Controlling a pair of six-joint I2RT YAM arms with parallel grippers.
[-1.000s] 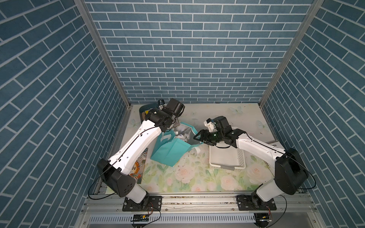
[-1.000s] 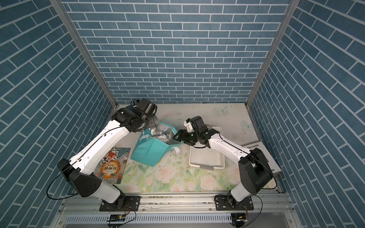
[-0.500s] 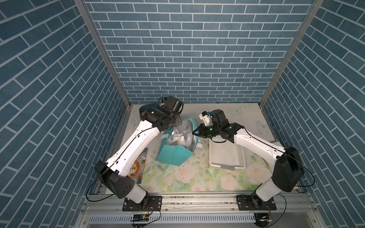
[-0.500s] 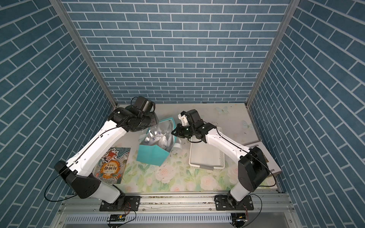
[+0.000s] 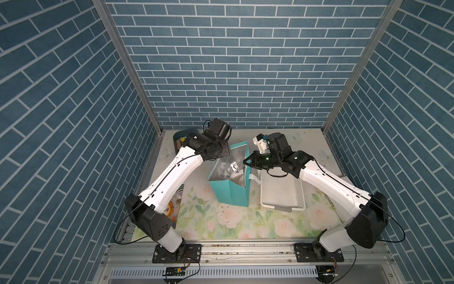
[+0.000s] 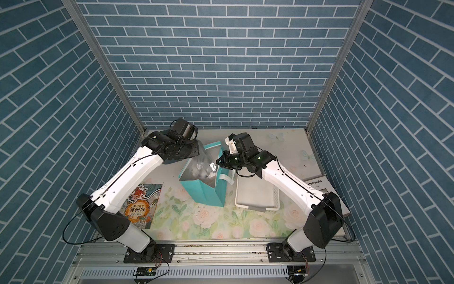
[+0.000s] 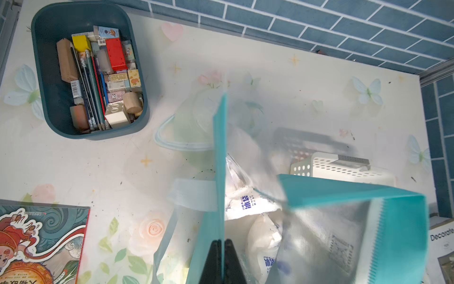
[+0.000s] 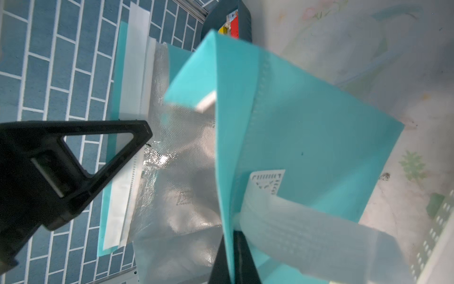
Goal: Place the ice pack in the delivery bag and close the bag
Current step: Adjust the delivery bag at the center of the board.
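left gripper (image 7: 221,258): fingers are pressing together on the teal rim of the delivery bag (image 5: 229,194), and the wall is running edge-on straight out from between the tips. right gripper (image 8: 233,255): fingers are pinching the opposite rim, with a white strap handle (image 8: 307,228) lying just beside them. the ice pack (image 7: 248,204) is sitting inside the foil lining just past the left fingertips, touching a second white pouch nearer the tips. placement is looking done (judgement).

risks: two pinches are holding the bag's mouth open. if one is letting go first, the soft wall is likely folding and tipping toward the white basket (image 5: 282,196) behind the right fingers, spilling pouches. pulling apart could be slipping the thin fabric free. the strap could be snagging a finger on retreat.

writing: the pouches are showing blue "冰袋". a flat box (image 6: 317,184) is reading "decorate". the book (image 6: 141,209) is carrying chinese characters, seemingly "封神榜". the code label (image 8: 267,183) beside the right fingers is unreadable.
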